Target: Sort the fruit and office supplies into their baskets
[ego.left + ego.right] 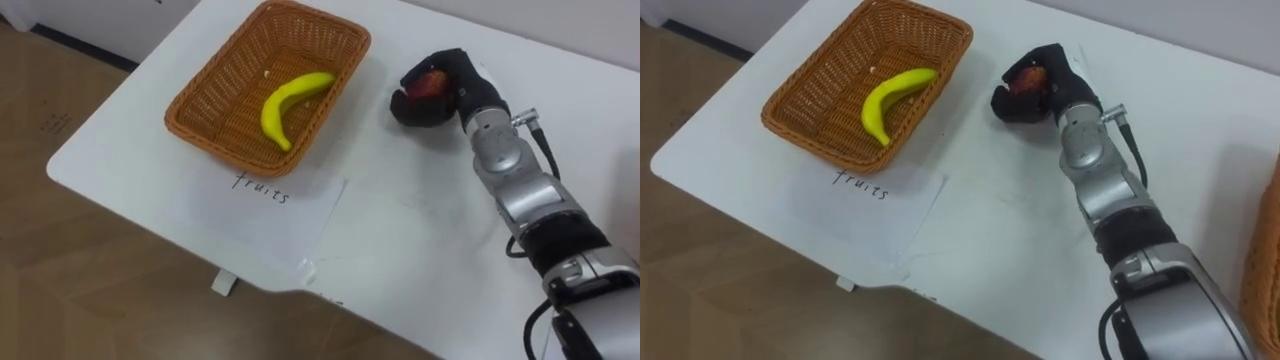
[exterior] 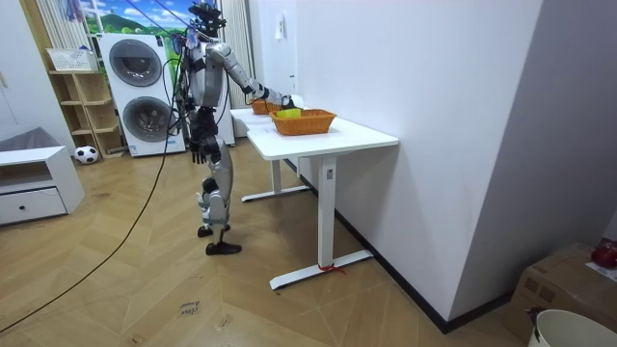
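A woven wicker basket (image 1: 190,95), rectangular with rounded corners and a braided rim, is set on the table (image 1: 400,230). A smooth yellow banana (image 1: 285,100), curved, is laid on the basket's ribbed bottom. A thin white paper (image 1: 270,215) with a handwritten word is placed flat just beside the basket's near side, one corner slightly lifted.

To the right of the basket, apart from it, the right robot hand (image 1: 462,92) is seen low over the table; it is black and matt, joined to a forearm of brushed grey metal. Its fingers are curled round a small, round red fruit (image 1: 430,83), which is held in the hand, outside the basket. The edge of a second wicker basket (image 1: 1266,262) is seen at the far right of the table.

The table is white, smooth and plain, with rounded corners, and is carried on white metal legs. It is placed against a white wall on a floor (image 2: 145,289) of herringbone wood. The robot is stood at the table's far end, its right arm stretched over it; the left robot hand (image 2: 198,151) is hung at its side, and it is open. Behind the robot, two stacked washing machines (image 2: 135,63), an open shelf (image 2: 82,106) and a ball (image 2: 85,153) are seen
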`<state>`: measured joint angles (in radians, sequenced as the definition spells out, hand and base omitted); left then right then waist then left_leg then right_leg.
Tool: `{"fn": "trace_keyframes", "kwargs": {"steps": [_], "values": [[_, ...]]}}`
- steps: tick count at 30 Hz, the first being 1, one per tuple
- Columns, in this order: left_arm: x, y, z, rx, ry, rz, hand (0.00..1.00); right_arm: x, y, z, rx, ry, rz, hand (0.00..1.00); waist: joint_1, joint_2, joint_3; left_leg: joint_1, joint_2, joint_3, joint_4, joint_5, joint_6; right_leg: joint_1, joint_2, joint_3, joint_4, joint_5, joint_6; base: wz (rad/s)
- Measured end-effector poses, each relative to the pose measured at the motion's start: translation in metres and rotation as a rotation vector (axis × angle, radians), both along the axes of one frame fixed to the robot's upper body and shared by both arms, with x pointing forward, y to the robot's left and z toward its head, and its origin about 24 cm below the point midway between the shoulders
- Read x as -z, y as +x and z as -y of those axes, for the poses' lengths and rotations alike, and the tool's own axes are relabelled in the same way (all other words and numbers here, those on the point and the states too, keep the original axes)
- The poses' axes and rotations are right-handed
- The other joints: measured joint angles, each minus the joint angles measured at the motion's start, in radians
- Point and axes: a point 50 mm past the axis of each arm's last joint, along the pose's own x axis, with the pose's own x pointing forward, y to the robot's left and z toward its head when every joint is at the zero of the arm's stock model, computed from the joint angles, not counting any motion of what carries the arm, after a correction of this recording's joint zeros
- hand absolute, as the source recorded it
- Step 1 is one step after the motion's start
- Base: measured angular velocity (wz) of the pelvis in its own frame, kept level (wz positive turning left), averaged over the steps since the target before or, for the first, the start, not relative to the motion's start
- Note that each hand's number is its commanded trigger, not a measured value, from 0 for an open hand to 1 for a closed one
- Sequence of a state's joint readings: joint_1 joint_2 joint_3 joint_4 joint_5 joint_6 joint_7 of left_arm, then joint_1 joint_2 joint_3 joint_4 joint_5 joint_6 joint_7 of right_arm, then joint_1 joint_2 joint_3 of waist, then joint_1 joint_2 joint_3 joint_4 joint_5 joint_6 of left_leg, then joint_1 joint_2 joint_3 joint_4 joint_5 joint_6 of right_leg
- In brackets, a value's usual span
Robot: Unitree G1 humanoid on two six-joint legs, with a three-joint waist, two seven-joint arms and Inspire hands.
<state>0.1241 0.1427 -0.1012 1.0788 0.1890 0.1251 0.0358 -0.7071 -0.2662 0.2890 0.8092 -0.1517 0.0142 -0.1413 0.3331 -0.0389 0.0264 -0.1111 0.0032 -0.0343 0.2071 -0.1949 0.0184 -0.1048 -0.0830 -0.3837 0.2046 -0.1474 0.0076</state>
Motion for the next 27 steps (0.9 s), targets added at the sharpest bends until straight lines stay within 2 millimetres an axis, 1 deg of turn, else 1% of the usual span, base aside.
{"fn": "trace_keyframes", "kwargs": {"steps": [6,8,10,12,13,16,18,20,22,24,27], "values": [[0.0,0.0,-0.001,-0.001,0.004,0.002,0.0,0.0,0.0,-0.002,-0.034,-0.014,-0.019,1.0,-0.005,-0.01,-0.0032,0.0,0.001,-0.001,0.0,0.0,0.0,0.001,0.0,0.0,0.0,0.0,0.0,0.0],[-0.001,0.0,-0.003,-0.001,0.009,0.003,0.0,0.001,0.0,-0.003,-0.044,-0.014,-0.025,1.0,-0.009,-0.019,-0.0031,0.001,0.001,0.0,0.0,0.0,0.0,0.002,0.001,0.0,-0.001,0.0,0.0,0.0],[-0.002,0.0,-0.008,-0.001,0.024,0.002,0.0,0.001,0.0,-0.004,-0.051,-0.017,-0.029,1.0,-0.011,-0.035,-0.0029,0.007,0.002,0.001,0.0,0.0,0.0,0.009,0.006,0.001,-0.003,0.0,0.0,0.0],[-0.002,-0.003,-0.011,-0.003,0.038,-0.003,0.0,0.001,0.0,-0.005,-0.059,-0.04,-0.029,1.0,-0.009,-0.042,-0.0048,0.024,0.002,0.005,-0.002,0.0,0.0,0.022,0.006,0.012,-0.005,0.0,0.0,-0.08],[-0.002,-0.004,-0.012,-0.005,0.048,-0.004,0.0,-0.002,0.0,-0.006,-0.066,-0.049,-0.017,1.0,-0.005,-0.044,-0.0041,0.036,0.001,0.006,-0.004,0.0,0.0,0.033,0.007,0.019,-0.007,0.0,0.0,-0.1],[-0.002,-0.006,-0.014,-0.006,0.057,-0.006,0.0,-0.008,0.001,-0.009,-0.081,-0.05,0.012,1.0,-0.024,-0.045,-0.0046,0.063,0.001,0.005,-0.01,0.0,0.0,0.066,0.01,0.02,-0.024,0.002,0.003,0.02],[-0.003,-0.007,-0.015,-0.008,0.058,-0.004,0.0,-0.014,0.001,-0.013,-0.095,-0.046,0.037,1.0,-0.03,-0.046,-0.0053,0.07,0.001,0.005,-0.011,0.0,0.0,0.071,0.011,0.024,-0.022,0.002,0.003,0.0],[-0.002,-0.008,-0.015,-0.011,0.056,-0.006,0.0,-0.026,0.002,-0.016,-0.118,-0.039,0.085,1.0,-0.039,-0.045,-0.0056,0.073,0.002,0.005,-0.009,0.0,0.0,0.073,0.011,0.025,-0.02,0.002,0.003,0.0],[-0.002,-0.01,-0.015,-0.012,0.054,-0.012,0.0,-0.032,0.002,-0.018,-0.132,-0.037,0.105,1.0,-0.043,-0.045,-0.0055,0.083,0.002,0.005,-0.009,0.0,0.0,0.084,0.012,0.025,-0.02,0.002,0.003,0.0],[-0.002,-0.014,-0.014,-0.016,0.05,-0.021,0.0,-0.036,0.002,-0.02,-0.146,-0.033,0.116,1.0,-0.048,-0.044,-0.0071,0.096,0.003,0.007,-0.01,0.0,0.0,0.096,0.013,0.025,-0.02,0.002,0.003,0.0],[-0.001,-0.018,-0.014,-0.022,0.044,-0.031,0.0,-0.049,0.0,-0.027,-0.174,-0.023,0.17,1.0,-0.052,-0.041,-0.0089,0.104,0.005,0.006,-0.016,-0.001,0.0,0.098,0.015,0.027,-0.019,0.003,0.001,-0.05]]}}
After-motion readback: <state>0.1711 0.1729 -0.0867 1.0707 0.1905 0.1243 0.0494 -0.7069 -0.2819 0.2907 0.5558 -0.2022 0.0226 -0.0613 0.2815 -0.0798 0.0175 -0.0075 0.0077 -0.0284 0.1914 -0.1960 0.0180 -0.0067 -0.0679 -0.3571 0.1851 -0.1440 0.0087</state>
